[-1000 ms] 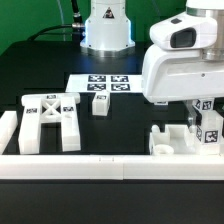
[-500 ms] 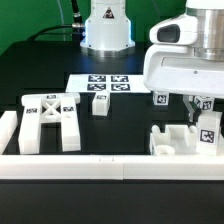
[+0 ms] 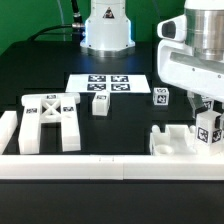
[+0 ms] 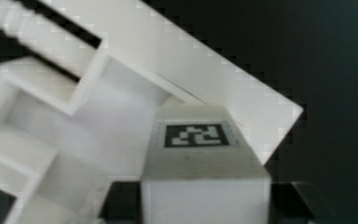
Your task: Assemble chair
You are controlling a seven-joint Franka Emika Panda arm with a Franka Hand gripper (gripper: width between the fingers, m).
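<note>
White tagged post (image 3: 208,128) stands upright, pinched between the jaws, which are about a third open around it. It hangs at the seat slab (image 3: 172,141) near the bench's (image 3: 130,118) front edge, at the exterior view's right; contact cannot be told. The X-braced frame (image 3: 50,118) lies well apart along that edge.

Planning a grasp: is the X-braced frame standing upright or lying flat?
Lying flat: the X-braced frame rests broad side down on the table, tagged face up.

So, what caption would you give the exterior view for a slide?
Robot gripper holds a tagged chair part at the seat slab; X-braced frame lies apart.
</note>
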